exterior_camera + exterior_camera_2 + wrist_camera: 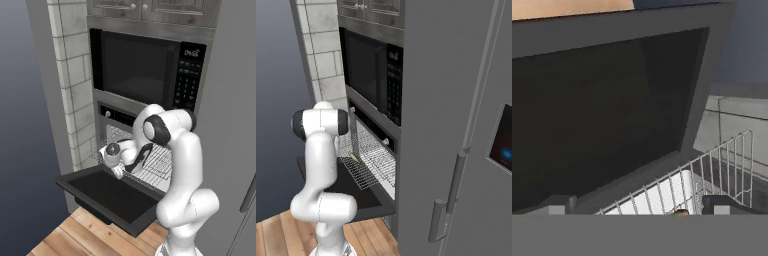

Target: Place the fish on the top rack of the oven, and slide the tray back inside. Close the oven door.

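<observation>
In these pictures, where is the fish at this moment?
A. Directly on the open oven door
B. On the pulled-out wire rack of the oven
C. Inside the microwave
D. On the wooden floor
B: in the right base view the fish lies on the top rack, which stands pulled out over the open oven door.
</observation>
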You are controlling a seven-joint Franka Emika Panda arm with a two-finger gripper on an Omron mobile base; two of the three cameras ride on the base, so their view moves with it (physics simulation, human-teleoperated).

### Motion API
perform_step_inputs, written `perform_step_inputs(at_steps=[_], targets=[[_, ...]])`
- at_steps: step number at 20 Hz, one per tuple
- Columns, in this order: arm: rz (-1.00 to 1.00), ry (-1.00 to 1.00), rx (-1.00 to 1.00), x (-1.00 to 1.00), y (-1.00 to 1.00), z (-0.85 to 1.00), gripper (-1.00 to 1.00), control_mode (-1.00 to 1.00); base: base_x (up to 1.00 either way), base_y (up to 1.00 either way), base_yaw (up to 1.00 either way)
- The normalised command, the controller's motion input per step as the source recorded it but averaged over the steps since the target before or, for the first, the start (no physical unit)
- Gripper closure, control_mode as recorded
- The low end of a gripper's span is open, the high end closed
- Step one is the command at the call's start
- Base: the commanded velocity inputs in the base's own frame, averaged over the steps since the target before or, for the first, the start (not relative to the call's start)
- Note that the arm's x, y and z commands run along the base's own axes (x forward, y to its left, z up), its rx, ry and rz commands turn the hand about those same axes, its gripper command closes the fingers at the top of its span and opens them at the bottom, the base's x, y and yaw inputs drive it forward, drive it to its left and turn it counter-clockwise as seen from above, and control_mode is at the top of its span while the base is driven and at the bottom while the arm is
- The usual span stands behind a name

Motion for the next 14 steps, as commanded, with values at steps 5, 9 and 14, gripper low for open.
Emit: perform_step_inputs(at_steps=[5, 9, 14], targets=[[0.39, 0.0, -0.22, 0.13, 0.0, -0.35, -1.0, -1.0, 0.0, 0.0, 0.0], [0.2, 0.0, -0.16, 0.0, 0.0, -0.69, -1.0, -1.0, 0.0, 0.0, 0.0], [0.12, 0.0, -0.11, 0.22, 0.0, -0.55, -1.0, -1.0, 0.0, 0.0, 0.0]])
